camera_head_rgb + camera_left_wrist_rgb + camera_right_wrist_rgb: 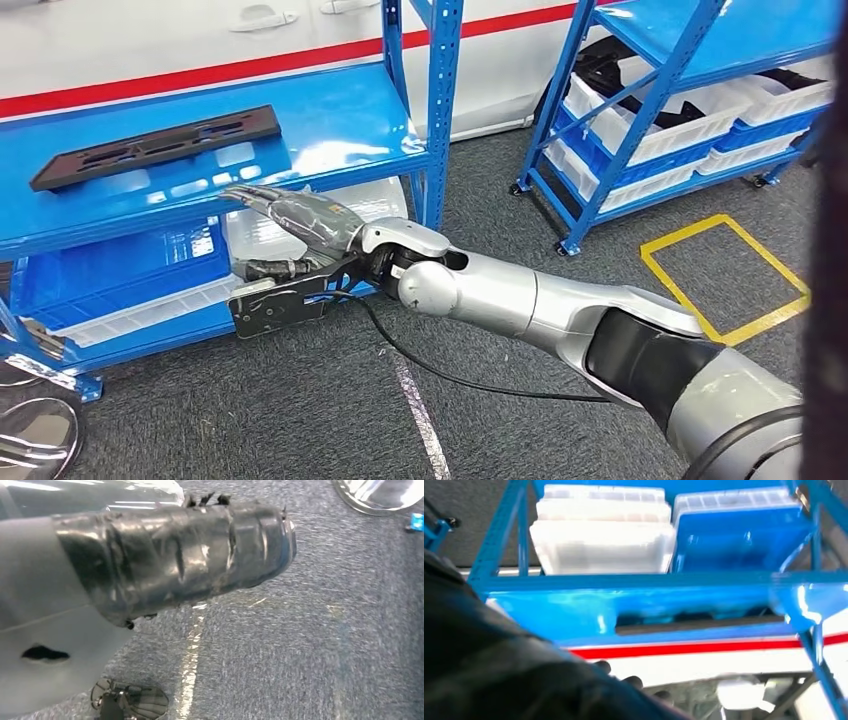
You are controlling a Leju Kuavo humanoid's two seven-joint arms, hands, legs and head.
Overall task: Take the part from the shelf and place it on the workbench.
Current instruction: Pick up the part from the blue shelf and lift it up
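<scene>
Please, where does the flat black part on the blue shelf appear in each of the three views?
Head view: black part lies flat on the blue shelf, upper left.
Left wrist view: not in it.
Right wrist view: a dark strip, centre.
Shared landmark: the blue shelf.

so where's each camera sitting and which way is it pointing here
Head view: high on the body, looking forward and down at the blue shelf holding the black part; the right hand reaches toward it.
Left wrist view: behind the left hand, facing the grey carpet.
Right wrist view: behind the right hand, facing the shelf edge-on, turned upside down.
Shared: the head and right wrist views both show the shelf, the part and the white bin.
</scene>
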